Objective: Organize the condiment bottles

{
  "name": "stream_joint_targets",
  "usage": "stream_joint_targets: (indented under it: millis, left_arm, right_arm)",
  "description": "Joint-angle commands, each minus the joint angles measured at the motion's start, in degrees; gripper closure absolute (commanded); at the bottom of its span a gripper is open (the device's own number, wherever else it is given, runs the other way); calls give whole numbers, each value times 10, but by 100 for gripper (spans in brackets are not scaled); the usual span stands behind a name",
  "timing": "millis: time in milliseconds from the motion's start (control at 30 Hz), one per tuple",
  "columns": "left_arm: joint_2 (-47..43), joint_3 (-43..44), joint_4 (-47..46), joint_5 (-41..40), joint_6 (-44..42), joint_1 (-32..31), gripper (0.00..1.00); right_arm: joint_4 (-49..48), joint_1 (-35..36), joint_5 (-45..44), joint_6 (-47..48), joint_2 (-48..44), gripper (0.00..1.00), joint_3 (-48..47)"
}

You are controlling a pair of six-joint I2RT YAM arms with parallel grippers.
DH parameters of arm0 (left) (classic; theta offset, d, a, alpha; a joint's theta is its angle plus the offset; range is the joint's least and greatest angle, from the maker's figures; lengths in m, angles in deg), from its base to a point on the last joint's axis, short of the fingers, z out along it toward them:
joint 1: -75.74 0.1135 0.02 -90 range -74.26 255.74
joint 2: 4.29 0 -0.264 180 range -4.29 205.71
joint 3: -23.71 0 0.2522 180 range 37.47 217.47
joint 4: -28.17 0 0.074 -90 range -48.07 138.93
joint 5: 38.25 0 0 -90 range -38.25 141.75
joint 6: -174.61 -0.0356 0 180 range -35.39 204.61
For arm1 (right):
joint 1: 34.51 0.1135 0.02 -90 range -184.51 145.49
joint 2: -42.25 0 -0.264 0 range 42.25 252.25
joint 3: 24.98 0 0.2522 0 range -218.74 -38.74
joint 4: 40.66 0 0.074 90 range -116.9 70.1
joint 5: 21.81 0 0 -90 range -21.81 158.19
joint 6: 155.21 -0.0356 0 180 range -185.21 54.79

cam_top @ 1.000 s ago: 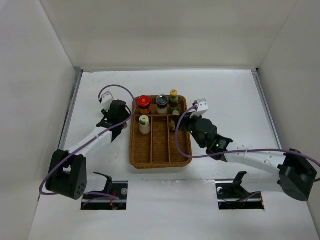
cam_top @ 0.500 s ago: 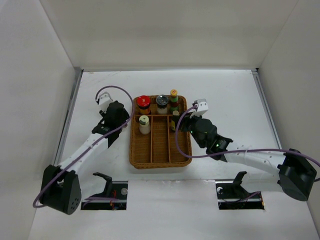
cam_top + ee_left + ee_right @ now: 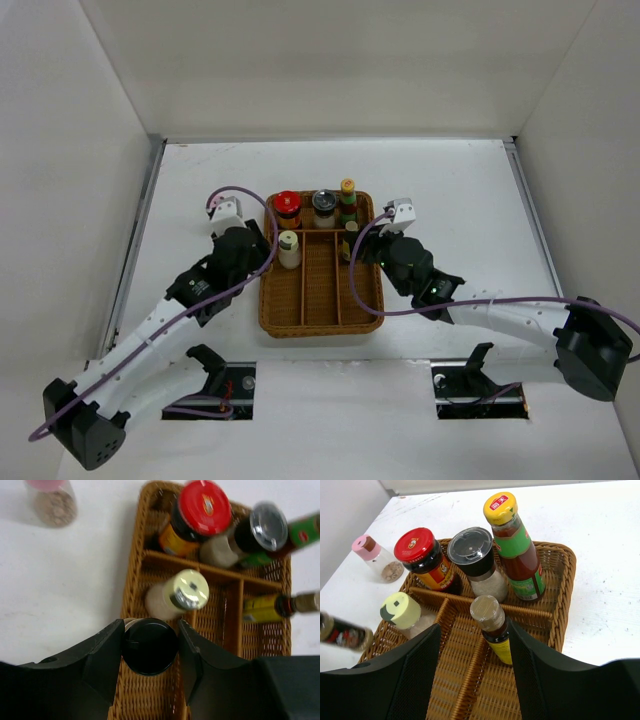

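At the 9 o'clock side of the wicker tray (image 3: 134,582), the left gripper (image 3: 150,630) is clamped on a black-lidded jar (image 3: 150,650), held over the left lane with the pale-green-lidded jar (image 3: 189,590) just beside it at 1 o'clock. The jar seems to overlap the tray's left wall, so a slight shift toward 3 o'clock and a straight, upright descent should seat it without nudging its neighbour. The right gripper (image 3: 475,626) hangs half-spread and grips nothing, with a tan-capped bottle (image 3: 487,612) just ahead of it at 12 o'clock. A pink-lidded jar (image 3: 367,547) waits outside the tray at 10 o'clock. The table (image 3: 450,190) is matte white, and plain white walls (image 3: 300,60) enclose it on three sides.
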Motion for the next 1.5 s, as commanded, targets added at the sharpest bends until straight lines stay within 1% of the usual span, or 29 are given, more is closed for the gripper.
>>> stream_joint_targets:
  millis: [0, 100, 200, 333, 433, 600, 667, 733, 867, 967, 1200, 1300, 1400, 1467]
  left_arm:
    - [-5, 20, 53, 6, 16, -49, 73]
    - [-2, 13, 45, 8, 33, -91, 73]
    - [10, -8, 3, 1, 42, -127, 73]
    - [48, -33, -43, -6, 35, -148, 72]
    - [72, -49, -69, -6, 28, -149, 72]
    - [95, -56, -76, -10, 27, -156, 71]
    - [97, -62, -80, -10, 30, -159, 68]
    - [95, -65, -83, -10, 32, -159, 60]
    - [80, -71, -82, -19, 30, -155, 48]
    - [71, -64, -71, -24, 25, -149, 44]
    - [49, -42, -31, -54, 3, -146, 42]
    - [31, -29, -10, -81, -24, -136, 42]
    - [14, -21, 10, -111, -54, -107, 42]
    - [0, -20, -3, -132, -59, -68, 41]
  right_arm:
    - [-32, -6, -11, 1, -9, 39, -1]
    - [-31, -6, -11, 1, -7, 39, -2]
    - [-32, -5, -12, 1, -8, 39, -2]
    - [-31, -6, -12, 1, -9, 39, -1]
    - [-32, -7, -12, 1, -9, 39, 1]
    - [-33, -7, -12, 1, -7, 39, 0]
    - [-31, -7, -12, 1, -5, 39, -2]
    - [-34, -7, -12, 1, -3, 39, -1]
    - [-32, -8, -12, 1, -2, 39, -2]
    - [-32, -10, -12, 1, -1, 39, -1]
    - [-31, -10, -12, 1, -2, 39, -2]
    - [-33, -9, -12, 1, -2, 39, -1]
    - [-31, -9, -12, 2, -5, 39, -2]
    - [-31, -11, -10, -1, -7, 38, 0]
